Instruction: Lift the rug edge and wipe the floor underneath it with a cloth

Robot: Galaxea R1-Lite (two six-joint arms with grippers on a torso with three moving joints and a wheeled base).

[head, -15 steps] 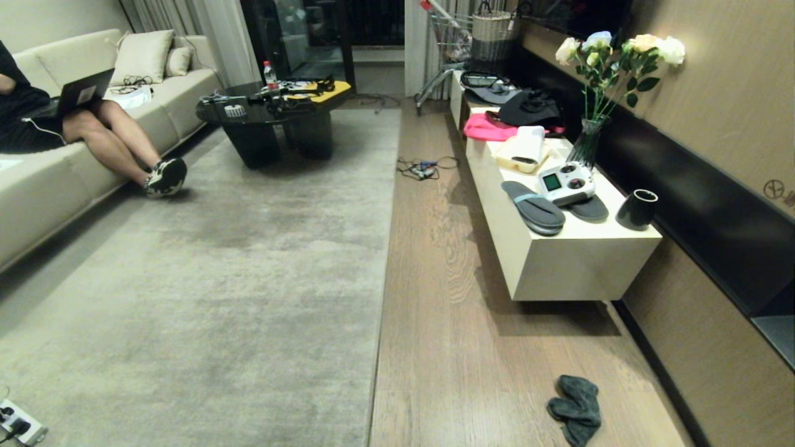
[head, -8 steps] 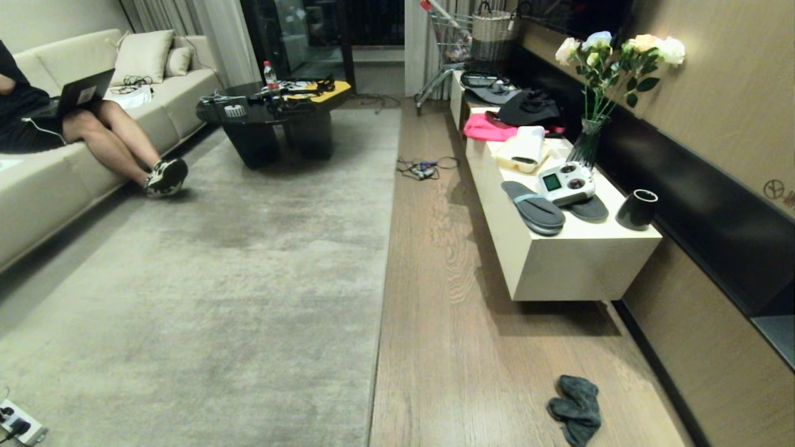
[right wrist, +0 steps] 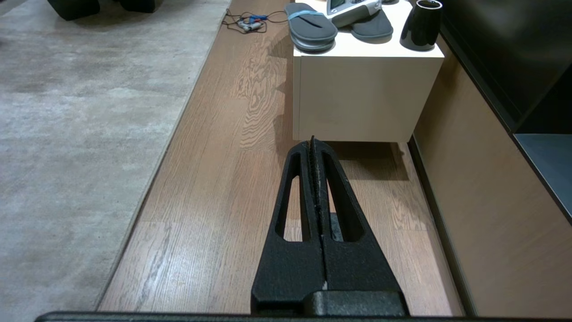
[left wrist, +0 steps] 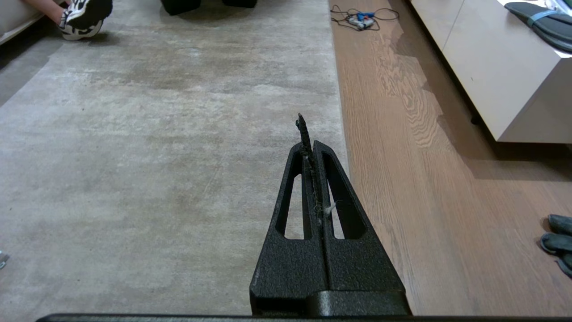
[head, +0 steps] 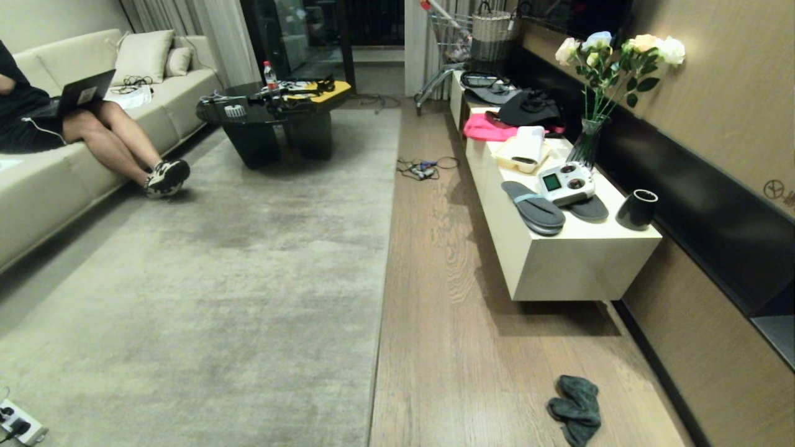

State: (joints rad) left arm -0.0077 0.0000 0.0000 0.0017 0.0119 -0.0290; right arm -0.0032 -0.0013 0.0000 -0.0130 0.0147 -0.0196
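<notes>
Two grippers, both mine, sit closed and empty: left gripper (left wrist: 311,147) over the rug, right gripper (right wrist: 314,147) over the floor (head: 435,298). From left: one rug edge (head: 383,279) lying flat, then one cloth (head: 576,410) crumpled on the planks near the wall. Nothing started; I judge fetching the cloth comes next.

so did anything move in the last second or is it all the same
Almost nothing changed. The seated person's foot shifted slightly on the rug. The cloth lies where it was on the floor, the rug edge is flat as before, and the left pincer and right pincer remain shut and empty.
</notes>
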